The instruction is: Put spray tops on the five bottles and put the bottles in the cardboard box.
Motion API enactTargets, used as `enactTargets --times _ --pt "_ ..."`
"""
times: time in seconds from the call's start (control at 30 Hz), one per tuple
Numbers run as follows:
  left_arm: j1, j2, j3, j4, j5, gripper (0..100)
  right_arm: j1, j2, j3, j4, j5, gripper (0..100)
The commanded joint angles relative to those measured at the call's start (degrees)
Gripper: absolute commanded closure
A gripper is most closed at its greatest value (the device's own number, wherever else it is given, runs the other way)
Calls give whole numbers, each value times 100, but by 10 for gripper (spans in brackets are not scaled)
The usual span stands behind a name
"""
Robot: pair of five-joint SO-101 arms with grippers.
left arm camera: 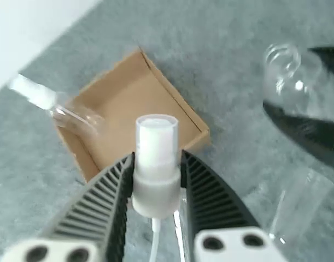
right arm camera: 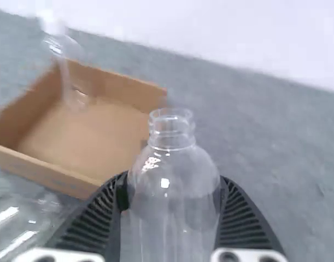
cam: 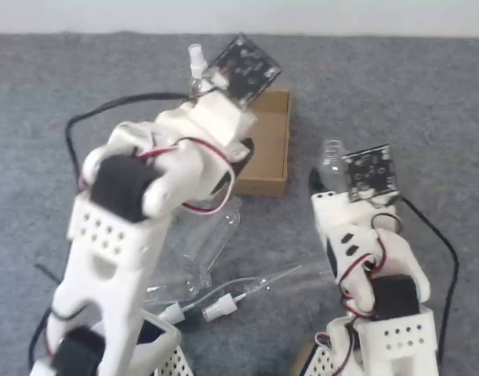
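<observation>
Beside box, bottle upright, neck up

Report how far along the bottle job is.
Done: one capped clear plastic bottle is in the brown cardboard box. In hand: the left end effector grips a white spray top, and the right end effector holds an uncapped clear bottle upright near the box. Left: capping and boxing that one, then the clear bottles and loose spray tops lying on the grey carpet.
</observation>
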Motion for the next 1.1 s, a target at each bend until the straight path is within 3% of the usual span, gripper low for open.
enactTargets --times 0.0,0.2,0.37,0.67,0.87,1.07 --pt "-290 -782 207 -475 255 987 -549 -119 -589 -145 70 909" --pt "-923 -1240 259 -510 782 987 -1121 -110 -554 -119 70 909" --pt "-967 -1486 382 -545 1152 987 -1156 -127 -255 -119 79 909" --pt "-976 -2541 1798 -1697 1310 987 -1165 -180 53 40 79 909" --pt "-985 -3112 2545 -2286 1503 987 -1165 -1226 440 251 79 909" --pt "-985 -3297 2703 -2435 1890 987 -1174 -2123 1178 -180 88 909"
